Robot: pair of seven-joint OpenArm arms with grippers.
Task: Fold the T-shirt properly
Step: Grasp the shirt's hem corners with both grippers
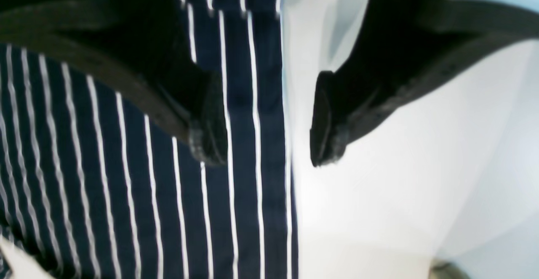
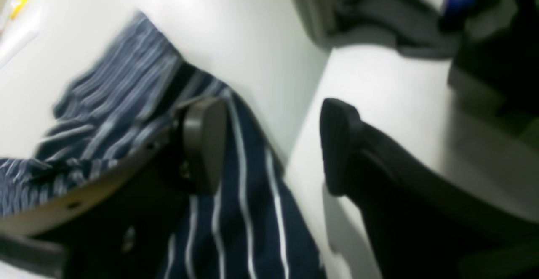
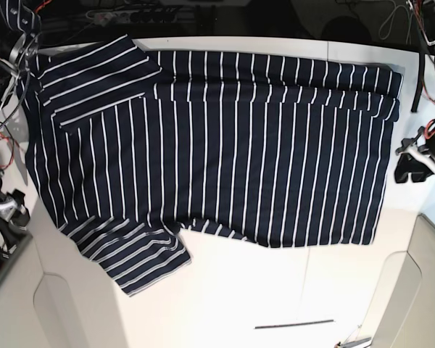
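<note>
T-shirt [image 3: 225,145] lies spread flat on the white table [image 3: 275,290], its long axis running across the base view, sleeves toward that view's left, hem toward its right. The left gripper [image 1: 269,119] hangs with jaws wide, straddling the hem edge: 1 finger over striped fabric, the other over bare table. The right gripper [image 2: 269,144], jaws also wide and empty, sits at the sleeve end.

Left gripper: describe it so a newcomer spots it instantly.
Start at the white table and the striped T-shirt spread across it. Follow the shirt's straight edge on the base view's right side. The left gripper is the small black open claw beside that edge, holding nothing.
</note>
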